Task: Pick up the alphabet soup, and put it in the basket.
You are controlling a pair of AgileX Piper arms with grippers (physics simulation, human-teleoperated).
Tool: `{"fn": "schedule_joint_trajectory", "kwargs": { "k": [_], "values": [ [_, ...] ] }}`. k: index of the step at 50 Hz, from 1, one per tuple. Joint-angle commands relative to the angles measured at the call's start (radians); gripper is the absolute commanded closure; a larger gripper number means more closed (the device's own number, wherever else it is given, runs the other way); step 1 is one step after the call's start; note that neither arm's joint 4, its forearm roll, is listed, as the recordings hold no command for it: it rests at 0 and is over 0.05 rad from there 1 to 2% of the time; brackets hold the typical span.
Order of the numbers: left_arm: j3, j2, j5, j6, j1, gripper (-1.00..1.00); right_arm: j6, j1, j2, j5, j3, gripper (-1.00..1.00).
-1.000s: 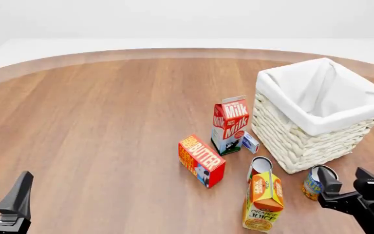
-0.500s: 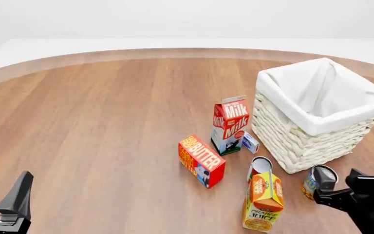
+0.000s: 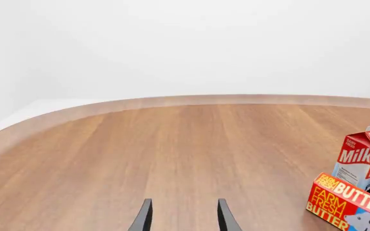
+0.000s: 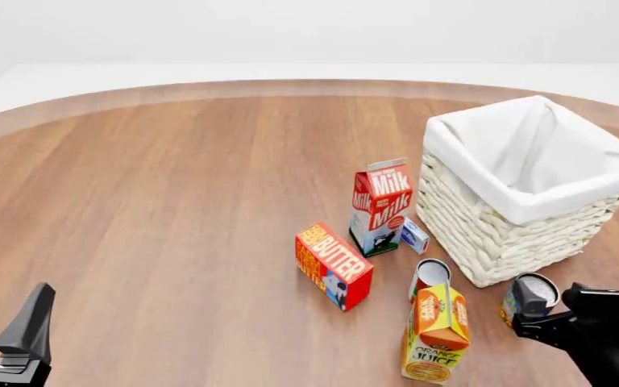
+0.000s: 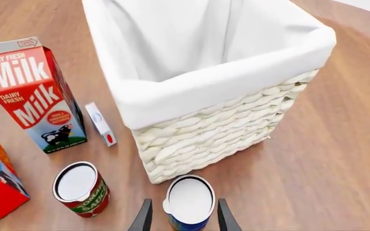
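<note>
Over the last second the right end effector (image 4: 533,310) has crept leftward along the tabletop (image 4: 180,201) toward the soup (image 4: 522,297); its dark fingers now overlap the can in the front view, where a moment ago they overlapped just its right side; nothing else has shifted, and the left end effector (image 3: 183,219) waits at its near corner with fingers apart and nothing between them.

I take this as the approach nearly done; the right wrist view shows the soup (image 5: 189,202) sitting between the two spread fingers, not yet pinched so far as I can tell; closing and lifting should come next, then a short carry to the basket (image 4: 471,234) just behind.

The soup stands upright on the tabletop, close beside the basket's near corner; pale round top, blue label with a yellow lower band; the red-labelled can (image 5: 81,189) stands near it, clear of the fingers.
</note>
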Motion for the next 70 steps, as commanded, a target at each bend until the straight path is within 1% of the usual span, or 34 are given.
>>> {"fn": "schedule_joint_trajectory", "kwargs": {
  "k": [1,7,22,28,40,47,48,49,58,70],
  "values": [
    [0.0,0.0,0.0,0.0,0.0,-1.0,0.004,-0.002,0.052,-0.035,0.0,-1.0],
    [0.0,0.0,0.0,0.0,0.0,-1.0,0.007,-0.006,0.076,-0.05,0.0,-1.0],
    [0.0,0.0,0.0,0.0,0.0,-1.0,0.01,-0.015,0.183,-0.133,0.0,-1.0],
    [0.0,0.0,0.0,0.0,0.0,-1.0,0.011,-0.02,0.197,-0.143,0.0,-1.0],
    [0.0,0.0,0.0,0.0,0.0,-1.0,0.01,-0.027,0.309,-0.239,0.0,-1.0],
    [0.0,0.0,0.0,0.0,0.0,-1.0,0.01,-0.037,0.409,-0.322,0.0,-1.0],
    [0.0,0.0,0.0,0.0,0.0,-1.0,0.021,-0.033,0.565,-0.442,0.0,-1.0],
    [0.0,0.0,0.0,0.0,0.0,-1.0,0.021,-0.032,0.586,-0.461,0.0,-1.0],
    [0.0,0.0,0.0,0.0,0.0,-1.0,0.023,-0.034,0.626,-0.491,0.0,-1.0],
    [0.0,0.0,0.0,0.0,0.0,-1.0,0.027,-0.031,0.656,-0.506,0.0,-1.0]
  ]
}}
